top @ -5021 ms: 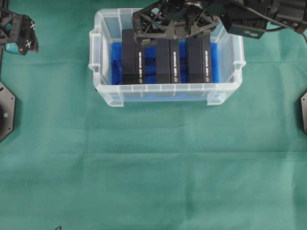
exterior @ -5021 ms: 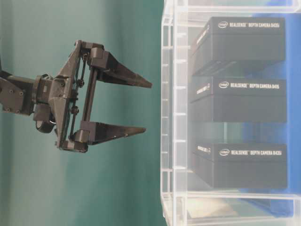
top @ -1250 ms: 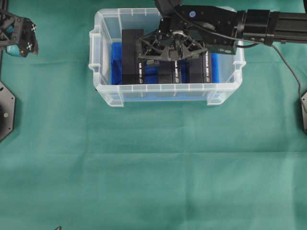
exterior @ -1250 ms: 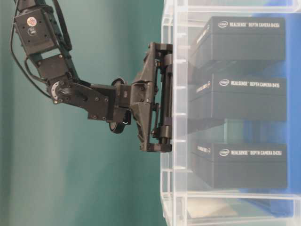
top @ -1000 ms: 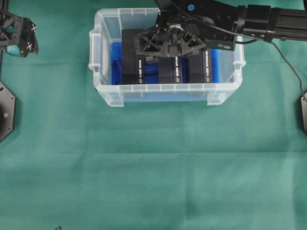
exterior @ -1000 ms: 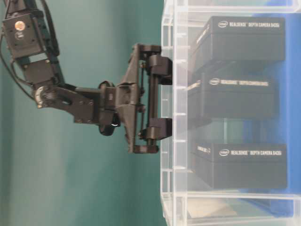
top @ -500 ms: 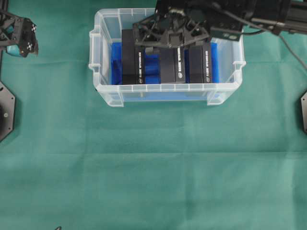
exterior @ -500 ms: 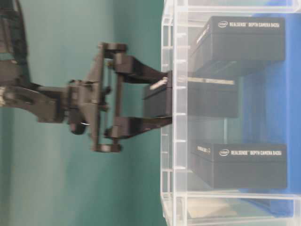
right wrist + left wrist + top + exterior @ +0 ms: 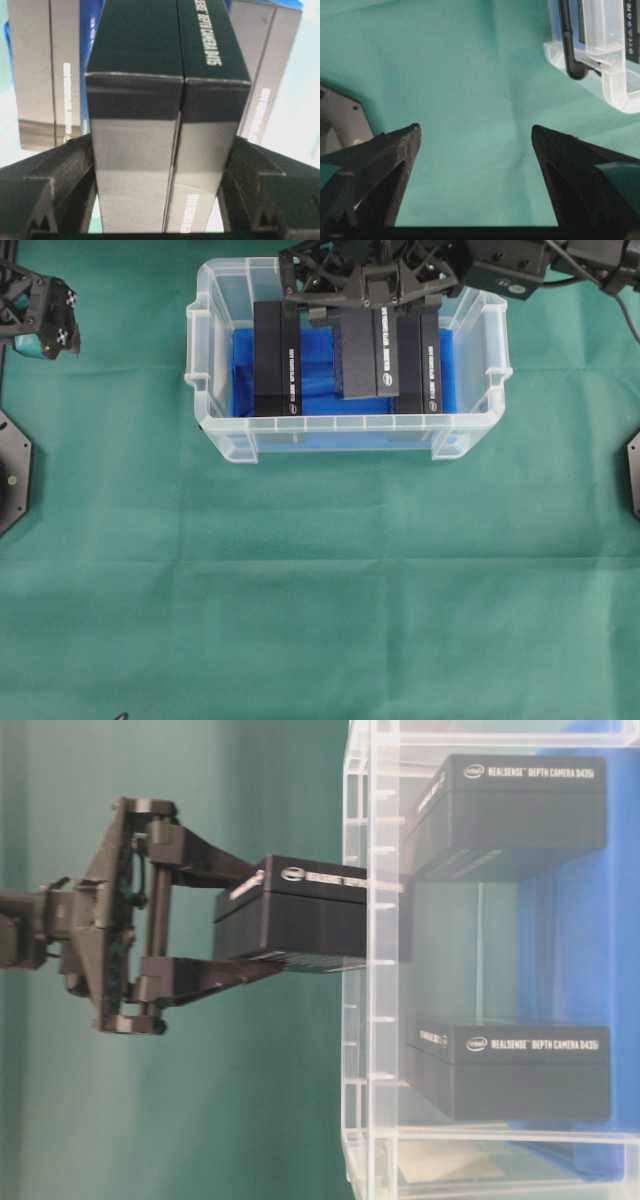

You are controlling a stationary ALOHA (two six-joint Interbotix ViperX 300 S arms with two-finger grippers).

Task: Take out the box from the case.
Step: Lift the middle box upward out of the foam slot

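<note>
Lifted since a second earlier, the middle RealSense box [image 9: 300, 915] rose partly above the case [image 9: 215, 360] rim, clenched in the right gripper's [image 9: 255, 925] jaws, while the left gripper's [image 9: 475, 137] jaws stood released beside the case.

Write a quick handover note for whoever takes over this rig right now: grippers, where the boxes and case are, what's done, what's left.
Right gripper: shut on the middle box, held above the case with most of it past the rim.
Left gripper: open, empty, parked over the cloth left of the case.
Two other boxes stand in the case on the blue lining.
Done: box gripped and largely lifted.
Left: clear the rim, carry it away and set it on the cloth.
</note>
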